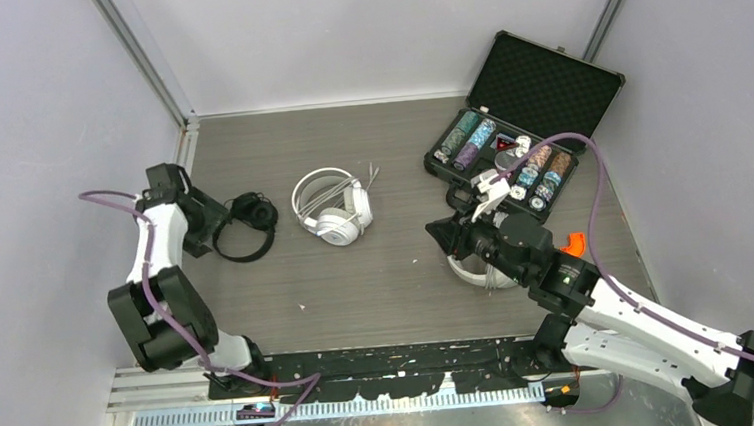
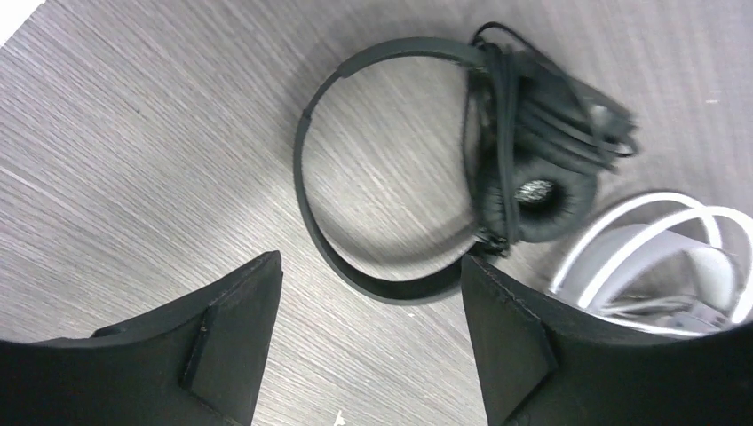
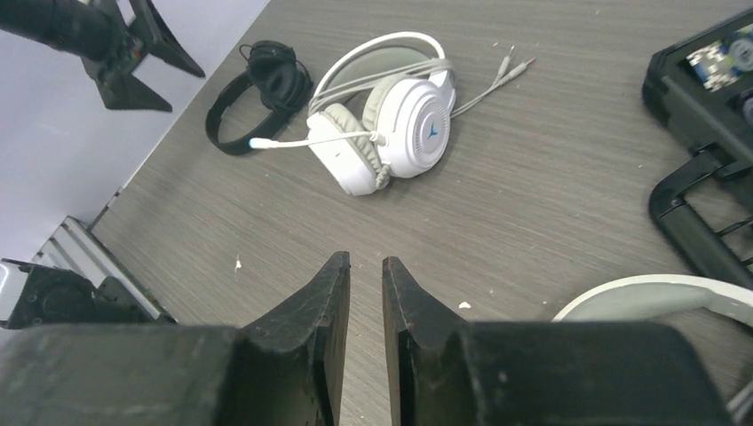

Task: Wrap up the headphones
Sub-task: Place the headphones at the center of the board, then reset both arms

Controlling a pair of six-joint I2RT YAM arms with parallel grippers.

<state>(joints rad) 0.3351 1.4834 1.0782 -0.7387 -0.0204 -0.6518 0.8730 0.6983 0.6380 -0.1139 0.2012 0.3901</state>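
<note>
A small black headset (image 2: 533, 191) lies on the table at the left, its cable bunched over the ear cups. My left gripper (image 2: 371, 262) hovers just short of its headband, open, with nothing between the fingers; it shows from above as my left gripper (image 1: 211, 225). A white headset (image 1: 335, 221) lies mid-table, its plugs (image 3: 515, 67) trailing toward the back. A second white headset (image 1: 478, 274) sits partly hidden under my right arm. My right gripper (image 3: 366, 259) hangs over bare table with only a narrow gap between its fingers, holding nothing.
An open black case (image 1: 545, 86) of coloured poker chips stands at the back right, close behind the right arm. Grey walls close in the table on the left, back and right. Small white specks (image 3: 237, 263) dot the wood surface.
</note>
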